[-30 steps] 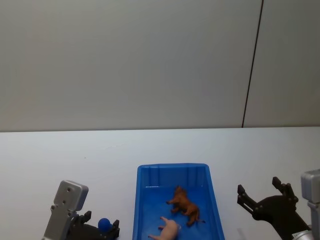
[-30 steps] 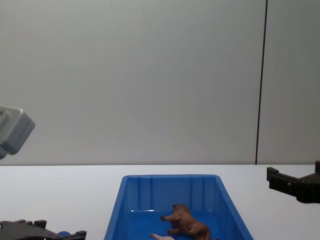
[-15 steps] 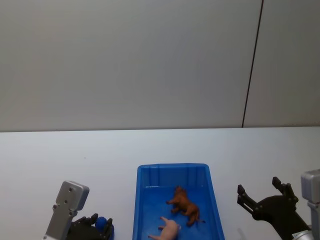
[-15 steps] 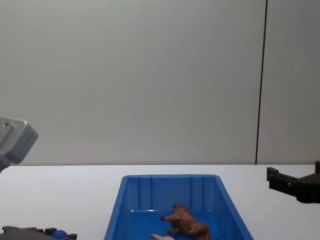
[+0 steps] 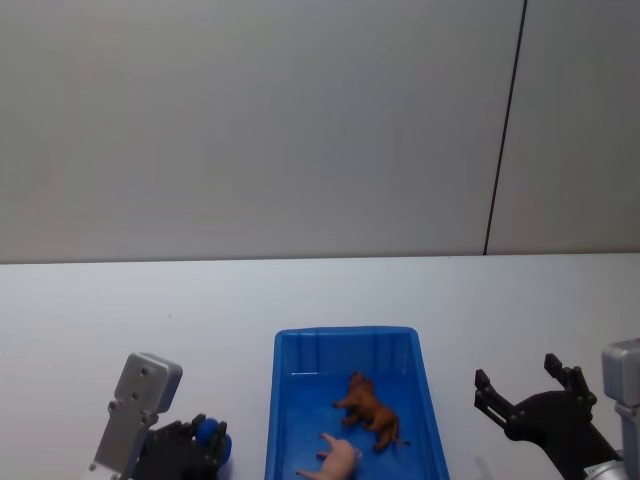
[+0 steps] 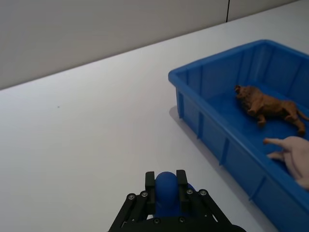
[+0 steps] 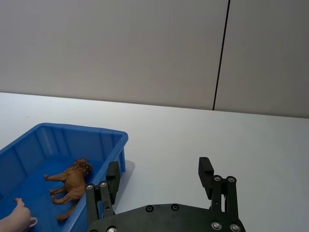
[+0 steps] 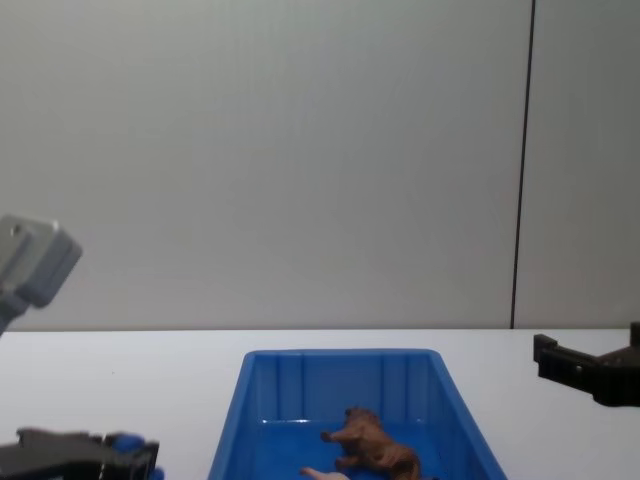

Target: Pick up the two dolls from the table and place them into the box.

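The blue box stands on the white table in front of me. Both dolls lie inside it: the brown doll with a shaggy mane, and the pale pink doll beside it, nearer to me. My left gripper hovers low over the table left of the box, its fingers closing on a blue object between them. My right gripper is to the right of the box, open and empty.
A plain grey wall with a dark vertical seam rises behind the table. White tabletop stretches on both sides of the box and beyond it.
My left gripper's fingers have gone from spread apart to nearly shut, and it has turned slightly beside the box. The right arm and both dolls have stayed still.
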`<control>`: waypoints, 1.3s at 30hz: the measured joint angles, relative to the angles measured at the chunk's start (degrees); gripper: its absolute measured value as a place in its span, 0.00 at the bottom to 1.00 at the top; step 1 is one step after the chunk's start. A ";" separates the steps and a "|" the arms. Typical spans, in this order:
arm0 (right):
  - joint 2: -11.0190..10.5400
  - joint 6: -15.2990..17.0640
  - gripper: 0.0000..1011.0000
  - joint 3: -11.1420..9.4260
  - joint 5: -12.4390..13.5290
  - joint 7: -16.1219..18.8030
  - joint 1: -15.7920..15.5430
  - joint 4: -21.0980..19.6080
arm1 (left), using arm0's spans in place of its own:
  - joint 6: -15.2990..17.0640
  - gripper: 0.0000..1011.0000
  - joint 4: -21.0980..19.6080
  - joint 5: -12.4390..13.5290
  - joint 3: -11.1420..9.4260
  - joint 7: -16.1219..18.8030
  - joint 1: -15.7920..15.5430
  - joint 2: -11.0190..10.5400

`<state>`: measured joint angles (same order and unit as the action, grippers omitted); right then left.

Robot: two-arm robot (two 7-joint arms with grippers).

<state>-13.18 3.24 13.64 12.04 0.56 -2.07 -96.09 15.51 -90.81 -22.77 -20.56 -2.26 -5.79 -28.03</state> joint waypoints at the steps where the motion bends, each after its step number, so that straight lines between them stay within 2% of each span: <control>1: 0.00 0.00 0.99 0.00 0.00 0.00 0.00 0.00 | -0.12 0.25 -0.24 0.13 0.03 -0.04 -0.02 -0.01; 8: 0.00 0.00 0.99 0.00 0.00 0.00 0.00 0.00 | -1.45 0.22 -2.79 1.66 0.27 -0.93 -0.60 -0.01; 15: 0.00 0.00 0.99 0.00 0.00 0.00 0.00 0.00 | -2.88 0.18 -4.75 3.64 0.26 -3.47 -1.97 0.74; 24: 0.00 0.00 0.99 0.00 0.00 0.00 0.00 0.00 | -4.54 0.14 -5.33 5.74 -0.66 -8.67 -4.84 3.21; 26: 0.00 0.00 0.99 0.00 0.00 0.00 0.00 0.00 | -4.98 0.23 -5.07 6.11 -0.97 -10.11 -5.60 4.00; 27: 0.00 0.00 0.99 0.00 0.00 0.00 0.00 0.00 | -5.22 0.23 -4.74 6.27 -1.24 -11.13 -6.18 4.62; 30: 0.00 0.00 0.99 0.00 0.00 0.00 0.00 0.00 | -5.70 0.33 -4.07 6.50 -1.69 -12.68 -7.14 5.69; 31: 0.00 0.00 0.99 0.00 0.00 0.00 0.00 0.00 | -5.70 0.39 -4.07 6.50 -1.69 -12.68 -7.14 5.69; 33: 0.00 0.00 0.99 0.00 0.00 0.00 0.00 0.00 | -6.13 0.45 -3.43 6.67 -2.08 -14.07 -7.99 6.63; 34: 0.00 0.00 0.99 0.00 0.00 0.00 0.00 0.00 | -6.23 0.45 -3.28 6.72 -2.16 -14.36 -8.18 6.83; 37: 0.00 0.00 0.99 0.00 0.00 0.00 0.00 0.00 | -6.45 0.59 -2.94 6.84 -2.36 -15.09 -8.66 7.37; 39: 0.00 0.00 0.99 0.00 0.00 0.00 0.00 0.00 | -6.62 0.63 -2.64 6.92 -2.54 -15.73 -9.06 7.83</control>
<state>-13.18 3.24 13.65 12.04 0.56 -2.07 -96.09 8.89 -93.45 -15.85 -23.10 -17.99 -14.85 -20.21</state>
